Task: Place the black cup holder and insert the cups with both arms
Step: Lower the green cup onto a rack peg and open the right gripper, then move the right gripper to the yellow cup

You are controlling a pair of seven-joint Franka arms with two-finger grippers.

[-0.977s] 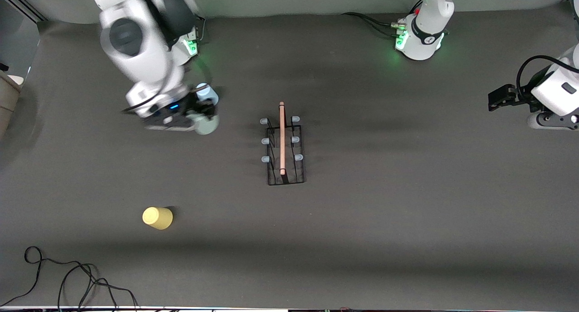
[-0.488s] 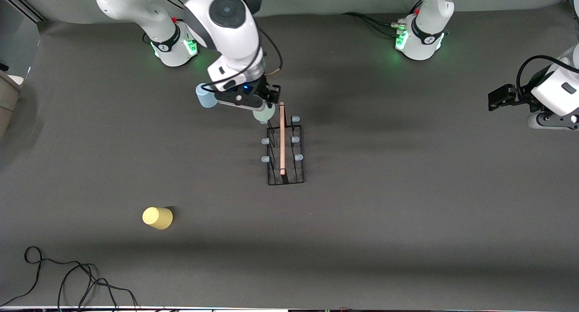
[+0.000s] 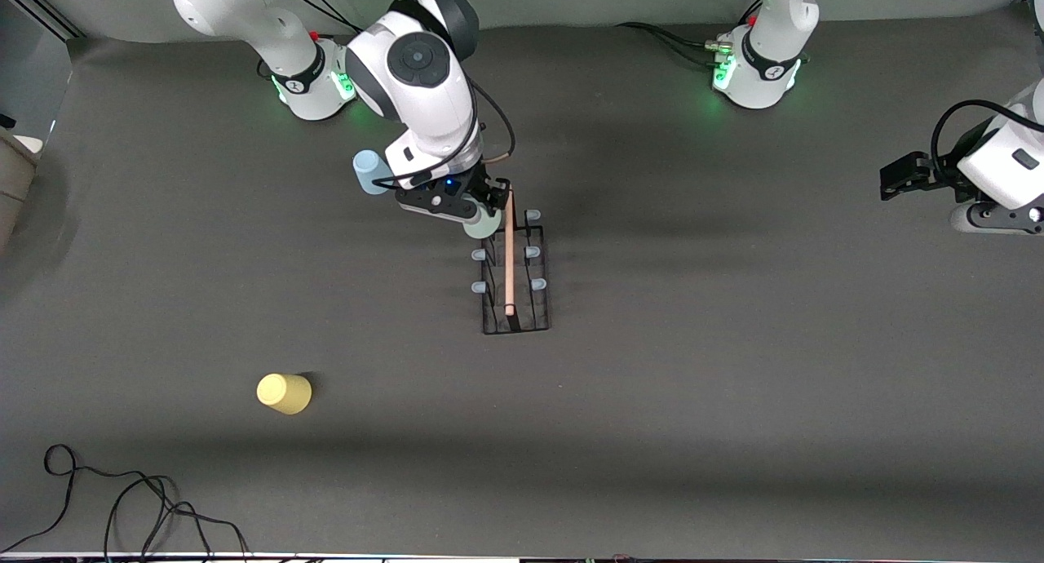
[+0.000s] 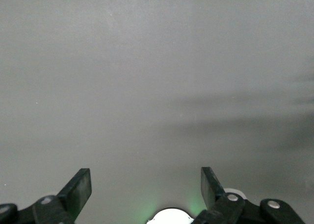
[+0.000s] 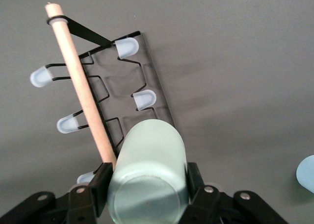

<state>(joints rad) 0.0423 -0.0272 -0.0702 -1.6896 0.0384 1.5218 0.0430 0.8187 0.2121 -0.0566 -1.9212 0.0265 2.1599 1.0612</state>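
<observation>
The black cup holder [image 3: 515, 325] stands mid-table with its wooden rod handle [image 3: 509, 253] on top; it also shows in the right wrist view [image 5: 156, 94]. My right gripper [image 3: 481, 206] is shut on the pale green cup [image 3: 481, 223] and holds it over the holder's peg farthest from the front camera, on the right arm's side. In the right wrist view [image 5: 147, 182] the green cup [image 5: 149, 165] sits between the fingers, beside the rod [image 5: 81, 87]. The light blue cup [image 3: 368, 172] and yellow cup [image 3: 283, 392] stand on the table. My left gripper [image 3: 897, 177] is open and waits [image 4: 144, 182].
Five grey-tipped pegs show uncovered, such as one [image 3: 479, 287] near the front camera. The blue cup stands close beside the right arm's wrist and shows at the edge of the right wrist view [image 5: 306, 172]. Loose black cables [image 3: 122, 498] lie near the table's front edge.
My right gripper has carried the green cup from beside the blue cup across to the holder, then down a little over its farthest peg. The left arm has not moved.
</observation>
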